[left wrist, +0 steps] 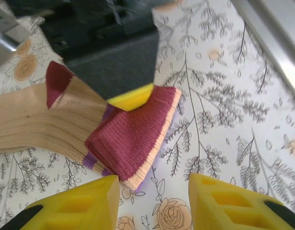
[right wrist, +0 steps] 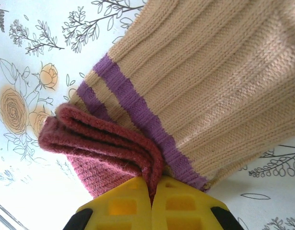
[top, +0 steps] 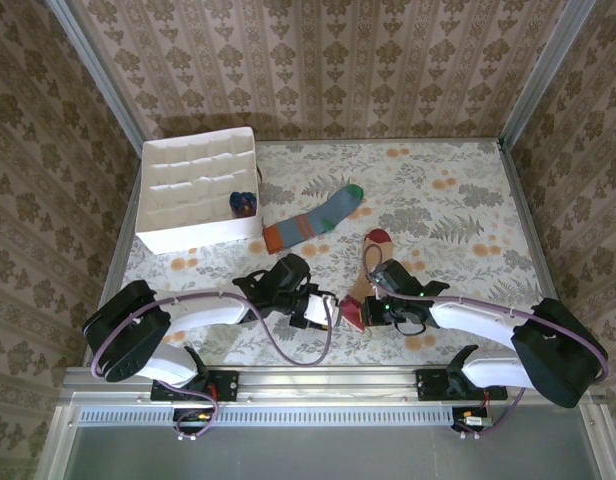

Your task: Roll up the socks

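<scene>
Right wrist view has the right gripper (right wrist: 152,184) clamped on the folded maroon cuff (right wrist: 99,139) of the peach sock (right wrist: 209,81), which lies by the middle of the table's (top: 468,200) near edge. The left gripper (left wrist: 154,191) stands open just beside that fold, holding nothing. To roll well, I judge the pinch should take every layer and turn straight along the leg toward the toe, with the left fingers pressing the leg flat. Toward the far left corner, the white box (top: 198,235) holds one rolled purple sock (top: 243,203) in a compartment at its near right corner, and the grey-blue sock (top: 313,220) lies flat just beside the box.
</scene>
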`<act>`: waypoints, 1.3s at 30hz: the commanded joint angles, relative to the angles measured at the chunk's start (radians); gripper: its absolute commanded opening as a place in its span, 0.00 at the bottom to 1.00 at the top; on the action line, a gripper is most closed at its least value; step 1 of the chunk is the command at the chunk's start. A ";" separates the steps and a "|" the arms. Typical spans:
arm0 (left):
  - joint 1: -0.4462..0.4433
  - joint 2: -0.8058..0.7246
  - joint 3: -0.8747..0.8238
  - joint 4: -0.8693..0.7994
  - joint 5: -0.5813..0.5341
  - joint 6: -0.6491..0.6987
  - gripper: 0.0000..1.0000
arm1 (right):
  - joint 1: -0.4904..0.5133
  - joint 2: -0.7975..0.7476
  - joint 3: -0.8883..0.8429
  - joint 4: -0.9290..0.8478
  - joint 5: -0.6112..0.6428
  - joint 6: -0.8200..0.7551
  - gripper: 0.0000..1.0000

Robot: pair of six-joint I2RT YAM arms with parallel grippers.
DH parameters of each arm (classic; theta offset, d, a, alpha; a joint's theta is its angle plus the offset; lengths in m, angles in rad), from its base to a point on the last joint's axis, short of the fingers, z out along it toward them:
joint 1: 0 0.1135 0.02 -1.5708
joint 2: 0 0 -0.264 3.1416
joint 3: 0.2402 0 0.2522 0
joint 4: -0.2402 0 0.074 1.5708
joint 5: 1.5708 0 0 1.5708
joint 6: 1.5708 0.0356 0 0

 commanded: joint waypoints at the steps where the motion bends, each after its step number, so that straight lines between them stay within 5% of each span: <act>1: -0.038 0.025 0.020 0.041 -0.131 0.158 0.35 | -0.032 0.031 0.004 -0.086 -0.033 -0.017 0.03; 15: -0.093 0.280 0.171 -0.008 -0.277 0.249 0.37 | -0.067 0.132 0.068 -0.106 -0.139 -0.067 0.04; 19: -0.093 0.326 0.224 -0.115 -0.290 0.204 0.25 | -0.078 0.132 0.079 -0.126 -0.137 -0.080 0.04; 22: -0.093 0.334 0.272 -0.246 -0.250 0.164 0.07 | -0.095 0.102 0.076 -0.143 -0.119 -0.077 0.14; 25: -0.083 0.343 0.324 -0.355 -0.180 0.078 0.00 | -0.112 0.023 0.058 -0.143 -0.084 -0.046 0.37; 27: -0.073 0.361 0.370 -0.428 -0.122 0.018 0.00 | -0.120 -0.048 0.040 -0.138 -0.061 -0.019 0.41; 29: -0.058 0.387 0.426 -0.508 -0.053 -0.035 0.00 | -0.120 -0.128 0.014 -0.125 -0.039 0.013 0.40; 34: -0.015 0.490 0.578 -0.681 0.103 -0.151 0.00 | -0.121 -0.277 -0.091 0.010 -0.055 0.078 0.20; 39: 0.032 0.559 0.667 -0.754 0.229 -0.231 0.00 | -0.119 -0.285 -0.157 0.113 -0.079 0.090 0.22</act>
